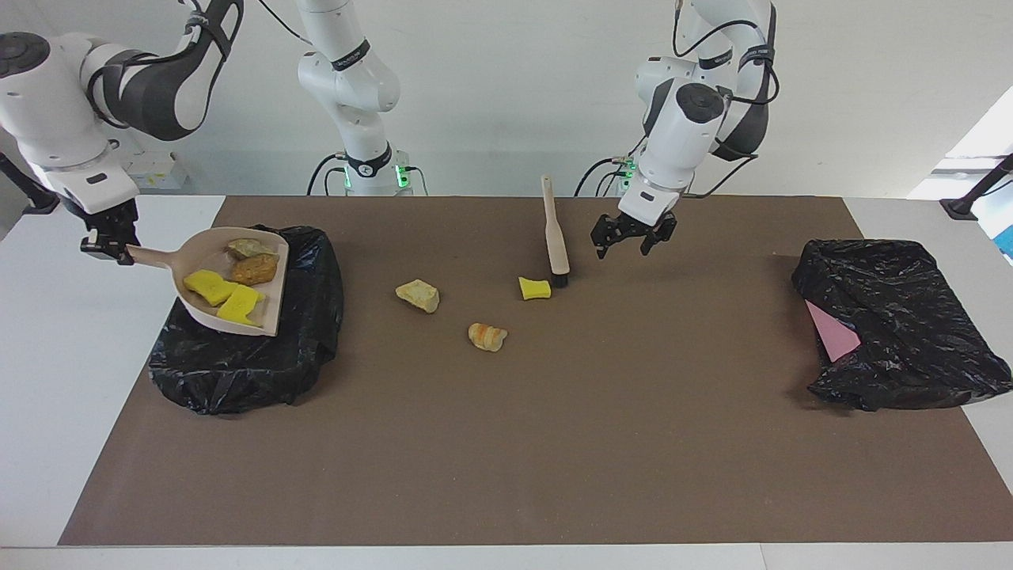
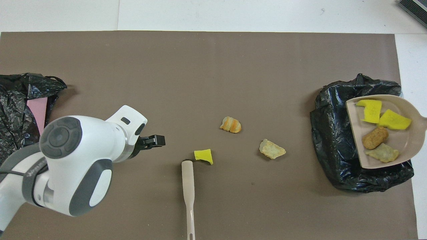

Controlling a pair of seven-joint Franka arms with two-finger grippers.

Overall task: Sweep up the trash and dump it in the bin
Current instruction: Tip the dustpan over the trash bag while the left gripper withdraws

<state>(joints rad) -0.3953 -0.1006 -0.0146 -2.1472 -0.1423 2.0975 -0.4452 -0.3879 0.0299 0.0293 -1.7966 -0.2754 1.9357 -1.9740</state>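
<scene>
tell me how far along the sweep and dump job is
Done: four trash chunks sit in the beige plastic dustpan. In hand: the right tool, shut on the dustpan's handle, holds it over the black bag-lined bin; nothing dumped yet. Left: the yellow sponge bit, pale beige lump and orange-brown roll lie unswept on the brown mat. The beige brush lies there too, the left tool open above the mat beside it.
</scene>
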